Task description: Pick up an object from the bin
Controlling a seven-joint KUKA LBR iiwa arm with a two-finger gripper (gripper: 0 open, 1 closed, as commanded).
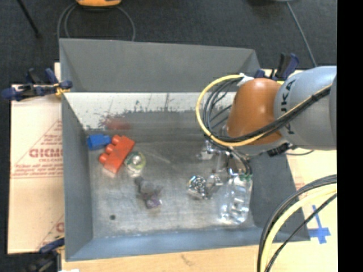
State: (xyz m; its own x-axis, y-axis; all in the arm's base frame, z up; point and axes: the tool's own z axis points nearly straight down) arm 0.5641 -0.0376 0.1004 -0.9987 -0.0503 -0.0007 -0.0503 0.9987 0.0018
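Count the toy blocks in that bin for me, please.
2: a blue block by the left wall and an orange-red block just beside it. The arm may hide more on the right.

The orange toy brick (116, 153) crowds the left wall of the bin (76, 169), with a blue piece (97, 141) just up-left of it and a clear ball (135, 163) just right. Below the brick the floor is bare. Down-right of it lies a small purple-grey lump (148, 195). Far right of it, the arm (266, 112) overhangs a shiny crumpled thing (198, 187) and clear plastic (235, 203).
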